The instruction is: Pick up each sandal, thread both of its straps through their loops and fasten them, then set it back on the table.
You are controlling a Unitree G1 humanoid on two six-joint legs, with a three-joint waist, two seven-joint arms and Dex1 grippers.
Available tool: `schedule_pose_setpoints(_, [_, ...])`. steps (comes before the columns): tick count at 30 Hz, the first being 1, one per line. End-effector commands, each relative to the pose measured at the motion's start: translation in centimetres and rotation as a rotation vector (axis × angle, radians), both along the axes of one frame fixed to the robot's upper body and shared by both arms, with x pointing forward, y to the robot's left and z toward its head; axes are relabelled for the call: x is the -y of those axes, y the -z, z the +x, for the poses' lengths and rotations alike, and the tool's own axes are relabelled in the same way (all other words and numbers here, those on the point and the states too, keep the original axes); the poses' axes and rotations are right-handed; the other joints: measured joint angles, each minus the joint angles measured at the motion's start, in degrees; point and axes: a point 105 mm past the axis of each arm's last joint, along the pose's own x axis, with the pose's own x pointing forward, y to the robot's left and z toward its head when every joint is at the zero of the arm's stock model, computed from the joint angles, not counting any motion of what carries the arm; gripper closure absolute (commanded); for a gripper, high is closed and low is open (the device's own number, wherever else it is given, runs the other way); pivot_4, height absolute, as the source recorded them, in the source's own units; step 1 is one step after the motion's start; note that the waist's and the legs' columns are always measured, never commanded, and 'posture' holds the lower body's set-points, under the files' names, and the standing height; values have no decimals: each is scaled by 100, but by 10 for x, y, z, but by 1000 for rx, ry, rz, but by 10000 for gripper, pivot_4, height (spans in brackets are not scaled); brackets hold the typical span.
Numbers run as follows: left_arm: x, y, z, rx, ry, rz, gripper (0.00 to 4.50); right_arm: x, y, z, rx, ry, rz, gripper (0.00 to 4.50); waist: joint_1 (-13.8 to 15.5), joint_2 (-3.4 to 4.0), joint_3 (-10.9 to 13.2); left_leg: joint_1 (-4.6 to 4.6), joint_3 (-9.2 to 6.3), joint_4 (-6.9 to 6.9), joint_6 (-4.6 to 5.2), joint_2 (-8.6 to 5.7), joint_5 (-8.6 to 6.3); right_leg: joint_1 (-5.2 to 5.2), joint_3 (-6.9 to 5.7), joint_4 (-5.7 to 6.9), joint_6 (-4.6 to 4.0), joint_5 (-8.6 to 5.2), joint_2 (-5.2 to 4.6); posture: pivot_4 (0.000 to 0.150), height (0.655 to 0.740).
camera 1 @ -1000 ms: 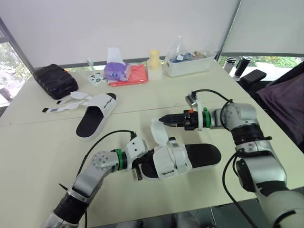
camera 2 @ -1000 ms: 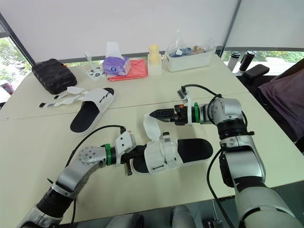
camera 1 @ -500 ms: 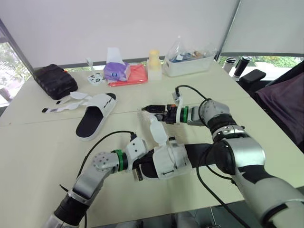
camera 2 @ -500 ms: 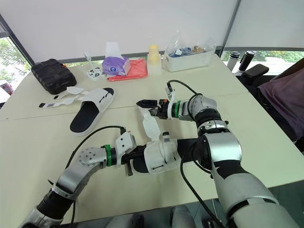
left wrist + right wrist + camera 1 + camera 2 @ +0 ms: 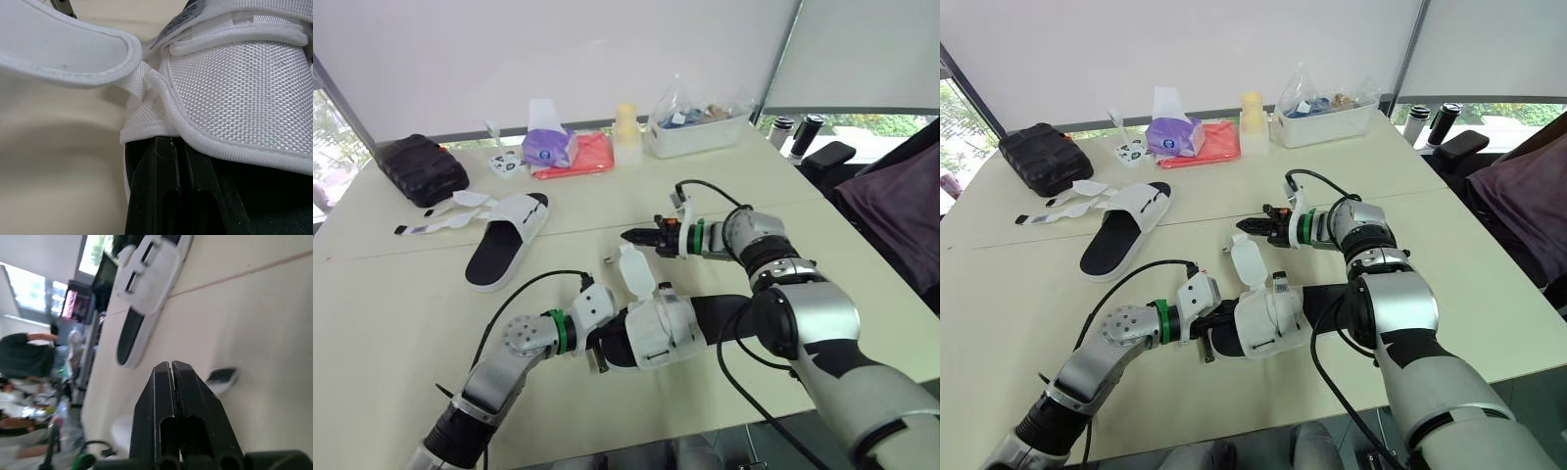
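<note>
Near sandal [image 5: 675, 323], left claw [image 5: 599, 341] shut at strap's toe-side edge; right claw [image 5: 628, 236] pressed together, empty, near loose strap [image 5: 633, 269]: best to reopen, pinch strap tip, feed through loop [image 5: 664, 292]

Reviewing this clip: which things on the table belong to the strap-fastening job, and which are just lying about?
Job: black-soled sandal with white straps nearest the robot; matching unfastened sandal farther back; left gripper; right gripper.

Lying about: black padded case; purple tissue pack; red pouch; pale yellow container; white tray of oddments.
</note>
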Motion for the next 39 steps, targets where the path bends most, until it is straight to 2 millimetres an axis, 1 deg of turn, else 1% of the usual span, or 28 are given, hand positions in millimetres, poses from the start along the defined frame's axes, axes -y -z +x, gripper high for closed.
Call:
schedule_pose_setpoints(1, [0, 0, -2, 5, 2, 5, 43761, 11, -33, 1, 105, -43, 16, 26424, -7, 0, 0, 0, 0, 0, 0, 0, 0, 0, 0, 0, 0, 0, 0, 1500, 7400])
schedule_pose_setpoints(4, [0, 1, -3, 2, 1, 6, 43761, 17, -35, -5, 101, -91, -2, 11080, -26, 4, -2, 1, 0, 0, 0, 1, 0, 0, 1, 0, 0, 0, 1, 1500, 7400])
schedule_pose_setpoints(6, [1, 2, -3, 2, 5, 7, 43761, 19, -29, -14, 56, -143, -10, 1574, -28, 6, -3, 2, 0, 0, 0, 2, 0, 0, 1, 1, 0, 0, 1, 1500, 7400])
schedule_pose_setpoints(8, [2, 2, -3, 2, 7, 7, 43761, 21, -26, -21, 23, -191, -10, 1574, -20, 6, -2, 2, 1, 0, 0, 2, 0, 0, 1, 2, 0, 0, 1, 1500, 7400])
schedule_pose_setpoints(10, [2, 1, -3, 2, 10, 8, 43761, 21, -18, -27, -7, -222, -38, 1574, -13, 6, -3, 1, 0, 0, 0, 1, 0, 0, 1, 2, 0, 0, 0, 1500, 7400])
schedule_pose_setpoints(13, [2, 1, -3, 4, 13, 10, 43761, 18, -13, -35, -40, -276, -32, 1574, -12, 6, -2, 1, 0, 0, 0, 1, 0, 0, 1, 1, 0, 0, -1, 1500, 7400])
schedule_pose_setpoints(17, [2, 2, -2, 5, 12, 14, 43761, 4, -4, -45, -70, -350, -15, 1574, -17, 7, -3, 1, 0, 0, 0, 1, 0, -1, 1, 2, 0, 0, -1, 1500, 7400])
schedule_pose_setpoints(20, [1, 2, -2, 7, 9, 14, 43761, -10, -4, -49, -80, -399, 25, 1574, -18, 7, -3, 2, 0, 0, 0, 1, 0, -1, 1, 3, 0, 0, -1, 1500, 7400])
schedule_pose_setpoints(23, [2, 1, -3, 12, 5, 13, 43761, -29, -13, -49, -80, -425, 117, 1574, -18, 8, -3, 2, 0, 1, 0, 0, 0, -1, 1, 4, 0, 0, -1, 1500, 7400])
schedule_pose_setpoints(28, [-2, 1, -3, 23, -16, 23, 43761, -42, -16, -48, -86, -428, 170, 1574, -5, 8, -3, 1, -1, 1, -1, -2, 0, -1, 1, 3, 0, 0, -2, 1500, 7400])
schedule_pose_setpoints(32, [-6, 2, -6, 22, -39, 27, 43761, -46, -17, -38, -68, -345, 192, 1574, -32, 8, -3, 2, -1, -1, -1, 0, 0, -4, 1, 3, 0, 0, -1, 1500, 7400])
schedule_pose_setpoints(36, [-5, 2, -9, 20, -42, 22, 43761, -48, -15, -29, -62, -266, 190, 1574, -35, 9, -3, 1, -1, -3, -2, 1, 0, -5, 3, 4, 0, 0, -1, 1500, 7400])
schedule_pose_setpoints(39, [-3, 1, -6, 26, -43, 20, 43761, -52, -14, -24, -57, -221, 194, 1574, -38, 10, -4, 3, 0, -3, -2, 0, 0, -4, 3, 5, 0, 0, 0, 1500, 7400])
